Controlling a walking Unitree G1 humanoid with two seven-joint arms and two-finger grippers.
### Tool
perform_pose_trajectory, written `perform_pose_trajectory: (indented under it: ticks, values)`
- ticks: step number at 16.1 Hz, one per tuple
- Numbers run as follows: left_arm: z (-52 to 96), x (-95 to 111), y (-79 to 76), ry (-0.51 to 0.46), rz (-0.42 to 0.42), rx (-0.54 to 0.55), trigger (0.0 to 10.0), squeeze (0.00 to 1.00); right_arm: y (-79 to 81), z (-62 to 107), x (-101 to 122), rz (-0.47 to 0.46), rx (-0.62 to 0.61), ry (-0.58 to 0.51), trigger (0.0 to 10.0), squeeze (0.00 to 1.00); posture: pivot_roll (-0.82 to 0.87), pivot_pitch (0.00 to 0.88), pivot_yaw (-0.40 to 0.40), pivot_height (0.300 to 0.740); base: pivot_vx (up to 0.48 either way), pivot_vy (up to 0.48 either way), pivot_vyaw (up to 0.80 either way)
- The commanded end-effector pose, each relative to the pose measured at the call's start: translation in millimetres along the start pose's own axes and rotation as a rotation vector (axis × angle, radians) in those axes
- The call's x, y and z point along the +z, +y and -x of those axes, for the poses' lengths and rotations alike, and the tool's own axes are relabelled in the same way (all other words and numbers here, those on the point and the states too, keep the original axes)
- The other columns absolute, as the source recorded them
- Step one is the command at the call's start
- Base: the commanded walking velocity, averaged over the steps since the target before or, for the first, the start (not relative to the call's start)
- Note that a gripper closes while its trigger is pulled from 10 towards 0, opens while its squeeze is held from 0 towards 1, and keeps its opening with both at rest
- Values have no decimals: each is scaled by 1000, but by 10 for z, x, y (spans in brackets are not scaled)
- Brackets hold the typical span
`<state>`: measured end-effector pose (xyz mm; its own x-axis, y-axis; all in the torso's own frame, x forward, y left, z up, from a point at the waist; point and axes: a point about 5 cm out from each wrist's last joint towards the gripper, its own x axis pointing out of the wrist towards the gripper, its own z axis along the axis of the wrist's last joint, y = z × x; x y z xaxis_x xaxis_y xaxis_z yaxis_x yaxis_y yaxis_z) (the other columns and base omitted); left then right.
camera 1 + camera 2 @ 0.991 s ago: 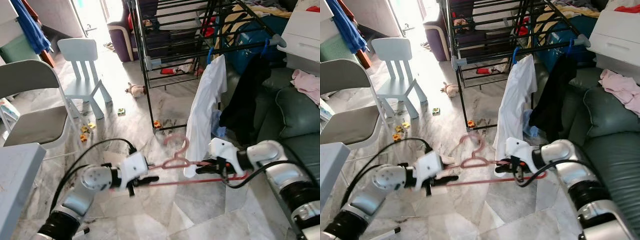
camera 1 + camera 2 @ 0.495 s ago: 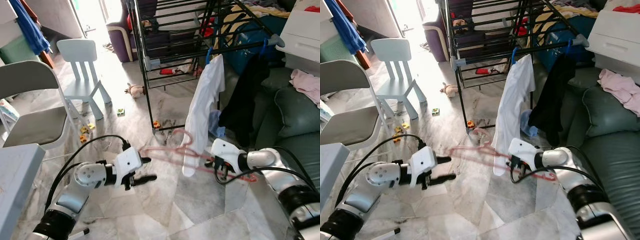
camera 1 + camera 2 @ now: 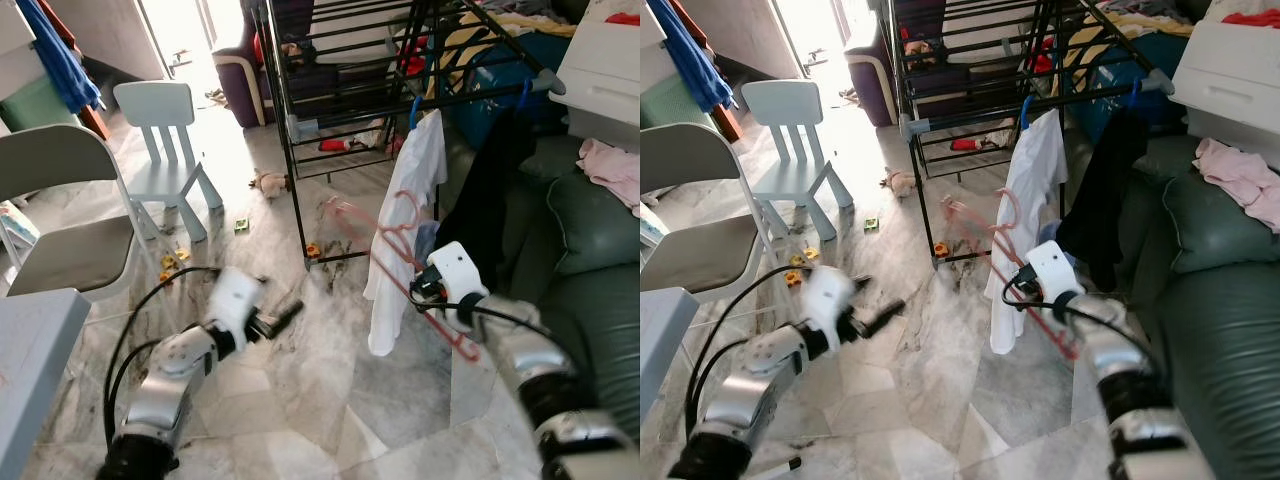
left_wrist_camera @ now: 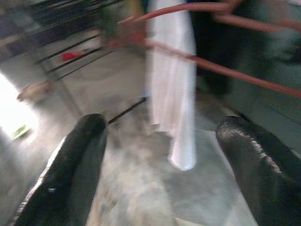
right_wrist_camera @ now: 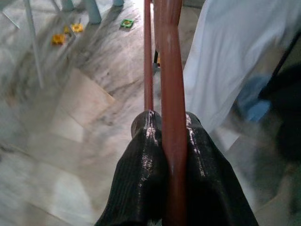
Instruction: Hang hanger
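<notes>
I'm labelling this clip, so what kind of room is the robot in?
Likely a home living room used for drying laundry: a black drying rack with a white shirt, a green sofa, and a child's chair.

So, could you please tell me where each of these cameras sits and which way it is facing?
Left eye view: on the head, looking forward and down at the drying rack; both silver arms show, the right tool holding the pink hanger.
Right eye view: the same camera's other eye, same scene, slightly offset.
Left wrist view: along the left tool, open, toward the white shirt.
Right wrist view: along the right tool's fingers, clamped on the hanger.
Shared: both wrist views and the eyes show hanger and shirt.
</notes>
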<state>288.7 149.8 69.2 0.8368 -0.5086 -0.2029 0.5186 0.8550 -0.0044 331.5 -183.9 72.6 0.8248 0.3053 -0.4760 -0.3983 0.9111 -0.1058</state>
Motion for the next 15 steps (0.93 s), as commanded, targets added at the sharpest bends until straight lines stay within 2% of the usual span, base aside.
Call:
perform_pose_trajectory:
  ticks: [1, 2, 4, 5, 6, 7, 10, 11, 13, 14, 15]
  values:
    - [87, -110, 137, 30, 43, 122, 10000, 1000, 79, -5, 42, -60, -15, -28, 0, 0, -145, 0, 126, 740, 0, 0, 0]
    - [132, -183, 193, 41, 69, 200, 10000, 1000, 196, -4, -5, -109, -13, -32, 0, 0, -139, 0, 130, 740, 0, 0, 0]
    - [191, -232, 272, 37, 129, 282, 10000, 1000, 330, -5, -65, -171, -21, -19, 0, 0, -137, 0, 134, 740, 0, 0, 0]
    - [213, -262, 315, 49, 159, 307, 10000, 1000, 435, -13, -121, -199, -17, 7, 9608, 0, -136, 0, 136, 740, 0, 0, 0]
    - [212, -273, 322, 53, 173, 309, 10000, 561, 494, -16, -144, -216, -15, 19, 10000, 0, -137, 0, 136, 740, 0, 0, 0]
    - [193, -282, 320, 53, 198, 305, 10000, 0, 588, -20, -157, -235, -16, 25, 10000, 0, -142, 0, 137, 740, 0, 0, 0]
    - [163, -273, 315, 48, 199, 311, 10000, 0, 597, -11, -155, -246, -59, 30, 10000, 0, -142, 0, 137, 740, 0, 0, 0]
    - [85, -248, 256, 35, 210, 301, 10000, 0, 542, 2, -141, -224, -134, 28, 10000, 0, -148, 0, 131, 740, 251, 285, 0]
    - [49, -231, 223, 27, 217, 299, 10000, 0, 486, 13, -120, -204, -186, 22, 10000, 0, -150, 0, 124, 740, 281, 321, 0]
    - [48, -231, 223, 25, 221, 305, 10000, 0, 468, 24, -111, -182, -200, 19, 10000, 0, -150, 0, 124, 740, 304, 371, 0]
    - [51, -239, 226, 23, 229, 325, 10000, 0, 423, 54, -107, -101, -224, 10, 10000, 0, -151, 0, 119, 740, 281, 390, 0]
